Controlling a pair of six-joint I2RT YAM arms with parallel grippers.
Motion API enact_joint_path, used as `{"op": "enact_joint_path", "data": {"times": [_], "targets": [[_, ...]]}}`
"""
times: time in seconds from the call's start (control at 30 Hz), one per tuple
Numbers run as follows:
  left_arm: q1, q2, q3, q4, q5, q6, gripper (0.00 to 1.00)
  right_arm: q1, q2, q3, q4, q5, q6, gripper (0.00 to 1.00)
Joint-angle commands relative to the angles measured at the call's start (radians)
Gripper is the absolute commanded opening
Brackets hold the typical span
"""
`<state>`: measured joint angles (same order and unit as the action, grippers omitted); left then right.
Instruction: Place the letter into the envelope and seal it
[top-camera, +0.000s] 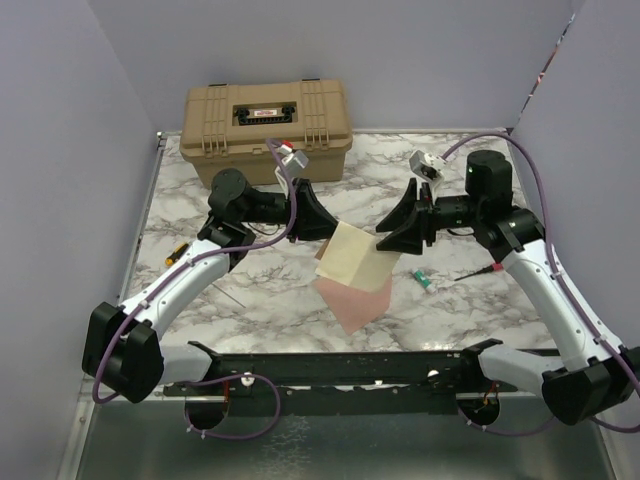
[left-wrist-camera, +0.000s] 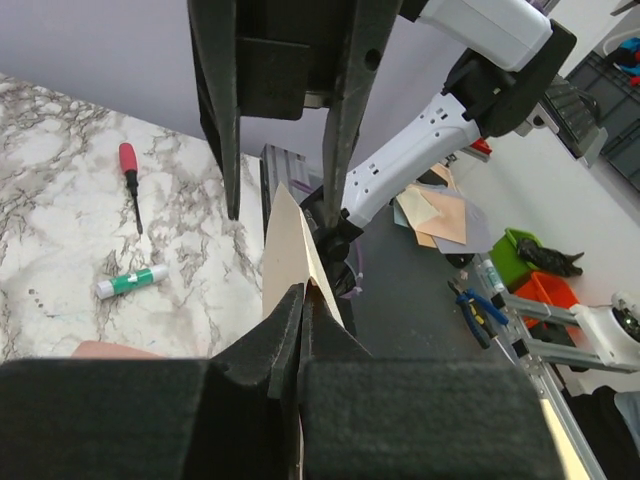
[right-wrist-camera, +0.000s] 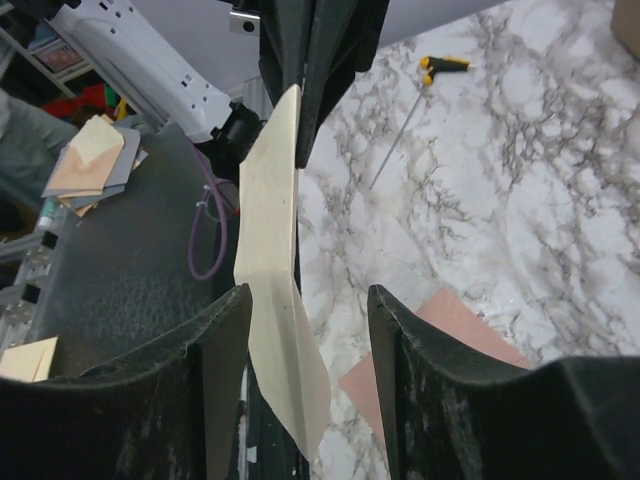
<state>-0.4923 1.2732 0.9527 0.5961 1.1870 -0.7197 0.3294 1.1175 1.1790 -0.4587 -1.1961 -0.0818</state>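
**Above the bench (top-camera: 250, 290), the letter (top-camera: 352, 258) hangs between two hands**

The left hand (top-camera: 333, 230) is pressed together on one edge of the letter, holding it aloft over the envelope (top-camera: 355, 303), which lies flat. The right hand (top-camera: 384, 243) straddles the opposite edge, fingers spread and not gripping. This looks like a regrasp before insertion. Next, the right hand must close squarely without creasing the letter. The tan case (top-camera: 265, 120) has a label, but it is too small to read.
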Motion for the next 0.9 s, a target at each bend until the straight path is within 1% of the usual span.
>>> {"op": "enact_joint_path", "data": {"times": [0.0, 0.03, 0.07, 0.1, 0.17, 0.23, 0.27, 0.3, 0.37, 0.43, 0.5, 0.53, 0.57, 0.63, 0.67, 0.73, 0.83, 0.87], "targets": [[-0.005, -0.030, -0.004, 0.007, 0.038, 0.026, 0.00, 0.024, 0.027, 0.016, -0.080, -0.009, -0.028, 0.52], [-0.005, -0.030, -0.003, 0.007, 0.036, 0.028, 0.00, 0.028, 0.024, 0.012, -0.083, -0.007, -0.030, 0.51], [-0.005, -0.031, -0.002, 0.007, 0.032, 0.028, 0.00, 0.031, 0.021, 0.009, -0.087, -0.008, -0.034, 0.48], [-0.005, -0.031, -0.002, 0.007, 0.029, 0.029, 0.00, 0.034, 0.019, 0.008, -0.092, -0.007, -0.038, 0.41], [-0.006, -0.031, 0.001, 0.007, 0.022, 0.029, 0.00, 0.041, 0.017, 0.007, -0.104, -0.009, -0.047, 0.27], [-0.005, -0.030, 0.003, 0.005, 0.011, 0.031, 0.00, 0.043, 0.009, 0.007, -0.113, -0.017, -0.056, 0.08], [-0.005, -0.029, 0.005, 0.002, 0.008, 0.033, 0.00, 0.043, 0.004, 0.006, -0.111, -0.019, -0.055, 0.01], [-0.005, -0.028, 0.009, -0.003, 0.002, 0.036, 0.00, 0.043, -0.001, 0.004, -0.109, -0.017, -0.055, 0.01], [-0.001, -0.024, 0.026, -0.039, -0.019, 0.063, 0.16, 0.043, -0.016, -0.001, -0.087, -0.005, -0.028, 0.01], [0.004, -0.025, 0.044, -0.129, -0.051, 0.133, 0.39, 0.043, -0.025, 0.004, -0.073, 0.011, -0.006, 0.01], [0.010, -0.032, 0.071, -0.301, -0.112, 0.262, 0.54, 0.043, -0.037, 0.006, -0.064, 0.038, 0.013, 0.01], [0.012, -0.038, 0.092, -0.416, -0.175, 0.357, 0.61, 0.043, -0.049, 0.003, -0.056, 0.061, 0.025, 0.00], [0.012, -0.047, 0.108, -0.520, -0.250, 0.435, 0.66, 0.042, -0.061, -0.004, -0.039, 0.092, 0.046, 0.00], [0.015, -0.061, 0.124, -0.647, -0.431, 0.502, 0.75, 0.043, -0.090, -0.035, 0.004, 0.189, 0.108, 0.00], [0.017, -0.064, 0.131, -0.683, -0.524, 0.515, 0.78, 0.043, -0.101, -0.050, 0.022, 0.256, 0.140, 0.01], [0.018, -0.066, 0.156, -0.742, -0.681, 0.529, 0.80, 0.043, -0.109, -0.072, 0.039, 0.389, 0.191, 0.01], [0.018, -0.075, 0.180, -0.764, -0.937, 0.493, 0.79, 0.042, -0.097, -0.076, 0.039, 0.556, 0.251, 0.01], [0.018, -0.080, 0.183, -0.762, -1.023, 0.472, 0.77, 0.043, -0.094, -0.076, 0.048, 0.595, 0.277, 0.01]]}}
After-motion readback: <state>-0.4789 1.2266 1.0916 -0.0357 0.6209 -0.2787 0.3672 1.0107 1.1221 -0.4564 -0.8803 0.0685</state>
